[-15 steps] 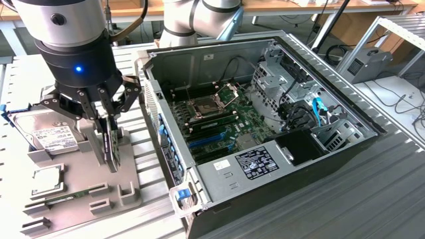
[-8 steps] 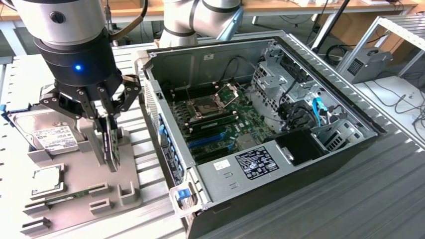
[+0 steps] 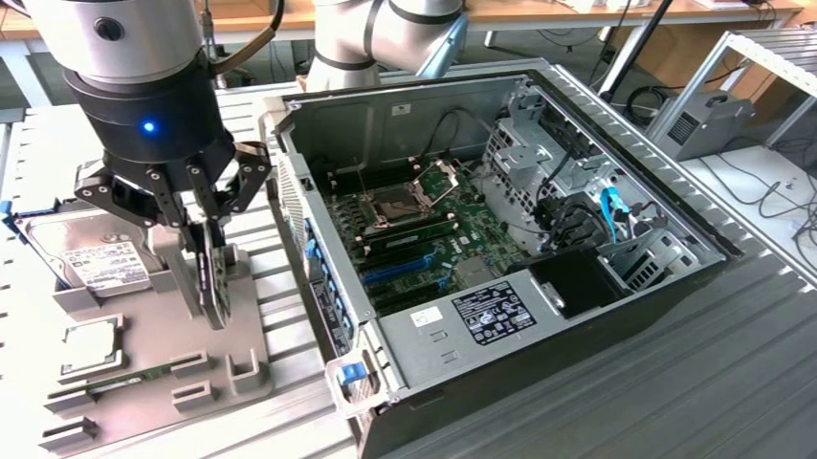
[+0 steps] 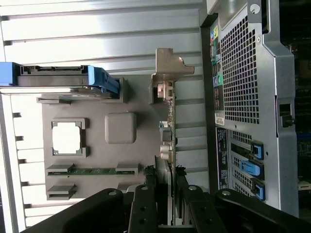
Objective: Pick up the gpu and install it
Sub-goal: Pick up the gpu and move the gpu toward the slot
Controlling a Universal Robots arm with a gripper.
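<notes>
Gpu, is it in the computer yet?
Not yet. Done: the gripper is shut on the gpu. In hand: the gpu hangs above the tray, outside the computer. Left: it is not installed; the blue slots hold no card.

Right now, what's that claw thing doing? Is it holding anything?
The gripper: jaws closed on the gpu, which hangs above the grey tray.
</notes>
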